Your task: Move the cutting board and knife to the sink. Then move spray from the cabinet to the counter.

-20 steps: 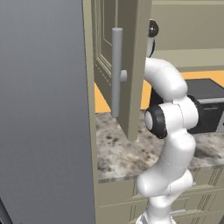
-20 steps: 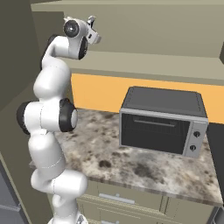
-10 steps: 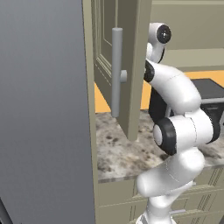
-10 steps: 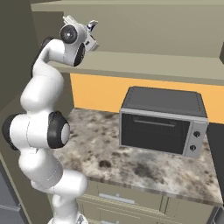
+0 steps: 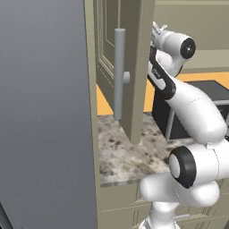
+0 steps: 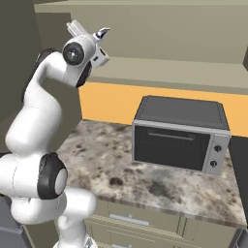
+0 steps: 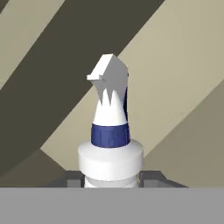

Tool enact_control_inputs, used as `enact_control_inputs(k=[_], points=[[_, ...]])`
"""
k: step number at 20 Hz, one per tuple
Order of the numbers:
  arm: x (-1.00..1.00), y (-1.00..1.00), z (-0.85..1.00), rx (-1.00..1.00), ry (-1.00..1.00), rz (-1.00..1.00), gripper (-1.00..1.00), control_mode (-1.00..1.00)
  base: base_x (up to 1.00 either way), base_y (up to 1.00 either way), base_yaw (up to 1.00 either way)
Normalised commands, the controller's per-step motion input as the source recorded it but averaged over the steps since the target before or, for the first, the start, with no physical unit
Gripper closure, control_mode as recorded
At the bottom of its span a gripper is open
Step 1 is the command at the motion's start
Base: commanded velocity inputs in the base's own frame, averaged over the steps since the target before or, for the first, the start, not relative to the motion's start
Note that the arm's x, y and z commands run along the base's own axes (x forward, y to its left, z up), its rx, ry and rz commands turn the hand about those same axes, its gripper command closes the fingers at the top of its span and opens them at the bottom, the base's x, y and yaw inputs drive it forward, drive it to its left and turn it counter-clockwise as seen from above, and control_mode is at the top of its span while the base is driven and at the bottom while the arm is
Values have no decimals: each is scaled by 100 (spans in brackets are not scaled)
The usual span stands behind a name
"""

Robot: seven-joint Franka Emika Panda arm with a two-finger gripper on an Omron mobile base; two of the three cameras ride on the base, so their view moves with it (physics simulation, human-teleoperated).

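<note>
1. We've got the spray [image 7: 110, 131] clamped between the jaws, high beside the cabinet [image 5: 129, 67] door.
2. Risk: swinging down, bottle clips door edge or oven [image 6: 179, 133], slips before reaching counter [image 6: 121, 169].

We find no readable text, label, brand, number or sign anywhere here. The dark band on the robot arm [image 5: 160, 79] carries a few pale marks in the left base view, but they are too small and blurred for us to read. The spray [image 7: 110, 131] in the hand view shows us a plain blue collar with no lettering.
</note>
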Motion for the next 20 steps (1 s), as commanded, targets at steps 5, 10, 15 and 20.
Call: enact_control_inputs(k=[5,10,15,20], points=[[-77,-31,0,0,-1,4,100,-100,0,0,0],[-78,-30,0,-5,0,9,100,-100,0,0,0],[-73,-22,-1,-14,0,12,100,-100,0,0,0],[-63,-12,-21,-18,-1,18,100,-100,0,0,0]])
